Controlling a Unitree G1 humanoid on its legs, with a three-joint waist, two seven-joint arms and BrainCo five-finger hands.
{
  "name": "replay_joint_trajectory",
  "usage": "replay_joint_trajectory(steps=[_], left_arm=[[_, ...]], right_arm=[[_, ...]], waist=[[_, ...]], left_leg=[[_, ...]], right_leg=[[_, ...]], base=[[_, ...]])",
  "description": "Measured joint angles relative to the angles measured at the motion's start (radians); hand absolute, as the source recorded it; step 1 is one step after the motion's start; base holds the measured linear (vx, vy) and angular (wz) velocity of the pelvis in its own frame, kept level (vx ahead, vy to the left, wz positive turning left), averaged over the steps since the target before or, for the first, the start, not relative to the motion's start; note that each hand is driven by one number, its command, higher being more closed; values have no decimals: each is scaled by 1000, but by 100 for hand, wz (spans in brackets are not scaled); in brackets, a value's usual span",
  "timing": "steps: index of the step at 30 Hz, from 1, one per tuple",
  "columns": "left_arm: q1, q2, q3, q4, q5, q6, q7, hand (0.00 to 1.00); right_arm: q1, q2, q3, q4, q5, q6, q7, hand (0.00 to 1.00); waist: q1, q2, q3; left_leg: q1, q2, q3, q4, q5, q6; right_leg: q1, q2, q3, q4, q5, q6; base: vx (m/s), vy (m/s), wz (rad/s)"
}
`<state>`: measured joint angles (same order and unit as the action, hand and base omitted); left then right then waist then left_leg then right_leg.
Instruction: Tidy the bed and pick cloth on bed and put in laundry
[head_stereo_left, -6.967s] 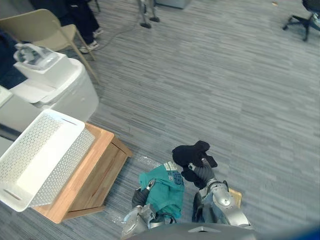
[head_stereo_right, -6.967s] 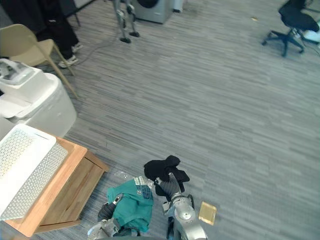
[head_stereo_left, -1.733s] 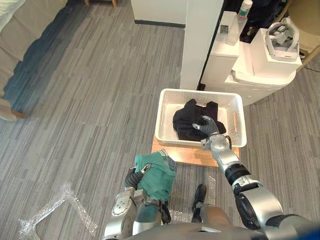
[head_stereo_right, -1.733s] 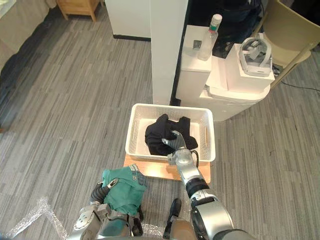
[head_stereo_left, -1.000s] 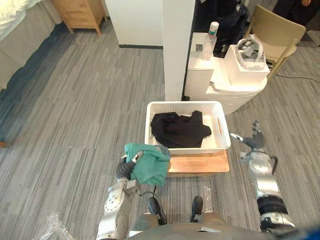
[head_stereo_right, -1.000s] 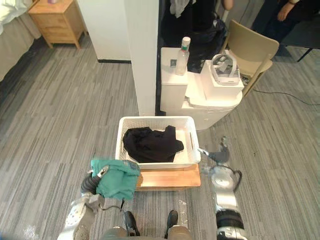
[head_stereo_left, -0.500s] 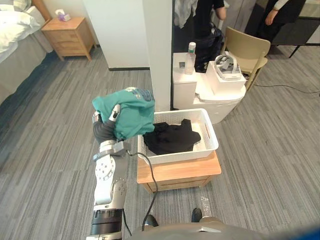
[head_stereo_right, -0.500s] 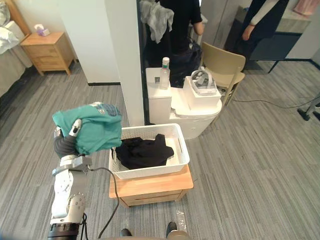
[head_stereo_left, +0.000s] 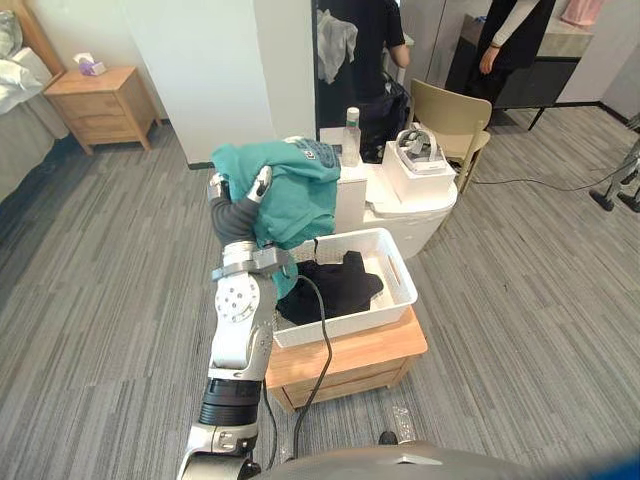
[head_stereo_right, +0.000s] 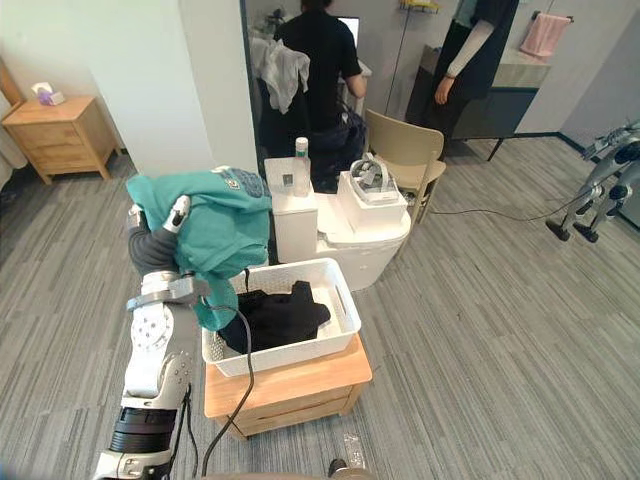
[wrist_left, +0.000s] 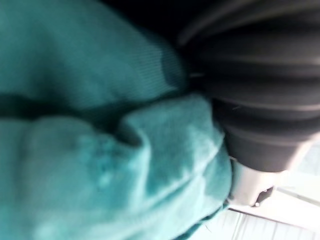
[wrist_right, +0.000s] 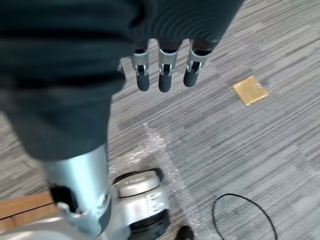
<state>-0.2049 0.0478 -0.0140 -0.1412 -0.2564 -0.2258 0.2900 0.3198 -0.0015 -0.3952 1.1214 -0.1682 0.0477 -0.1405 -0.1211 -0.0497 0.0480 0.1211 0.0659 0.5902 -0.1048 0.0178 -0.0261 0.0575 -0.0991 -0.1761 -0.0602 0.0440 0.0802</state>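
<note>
Teal cloth (head_stereo_left: 292, 190) clenched in left hand (head_stereo_left: 240, 212) over 9 o'clock rim of white basket (head_stereo_left: 401, 266), not yet dropped; black cloth (head_stereo_left: 335, 281) already inside; right hand (wrist_right: 165, 77) loose-fingered, empty.

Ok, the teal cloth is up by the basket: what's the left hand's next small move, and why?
Probably carry the left hand further over the middle of the white basket before letting go: the teal cloth it grips hangs above the basket's left rim, not its middle, where the black cloth already lies.
</note>
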Motion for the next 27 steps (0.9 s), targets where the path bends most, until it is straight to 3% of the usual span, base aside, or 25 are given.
replay_joint_trajectory(steps=[4,8,13,19,27], left_arm=[[-44,3,-23,64,51,3,0,100],[-85,16,-28,200,106,40,-2,100],[-92,79,-97,365,202,112,-34,100],[-92,83,-156,414,314,134,-95,100],[-92,81,-201,478,369,150,-118,100]], right_arm=[[0,2,27,-7,30,-13,0,0],[2,1,55,-18,38,-16,0,0],[14,3,68,-71,39,-19,1,0],[45,2,114,-115,39,-22,4,0],[68,29,172,-132,39,-23,7,0]], waist=[[-1,-7,-6],[-13,-14,-11],[-41,0,-6],[-54,17,5],[-54,35,21]], left_leg=[[0,0,1,0,-6,-3],[-1,0,0,0,-8,-5],[3,-4,7,0,-2,2],[4,-1,13,0,-10,-10],[2,3,34,1,-19,-19]], right_leg=[[0,0,0,1,1,-2],[-6,0,0,1,1,-2],[-7,-2,-1,2,-2,-4],[-12,0,0,3,-9,-11],[-20,4,11,6,-17,-11]], base=[[39,15,0],[41,11,-1],[17,9,-4],[-3,1,-1],[12,3,-5]])
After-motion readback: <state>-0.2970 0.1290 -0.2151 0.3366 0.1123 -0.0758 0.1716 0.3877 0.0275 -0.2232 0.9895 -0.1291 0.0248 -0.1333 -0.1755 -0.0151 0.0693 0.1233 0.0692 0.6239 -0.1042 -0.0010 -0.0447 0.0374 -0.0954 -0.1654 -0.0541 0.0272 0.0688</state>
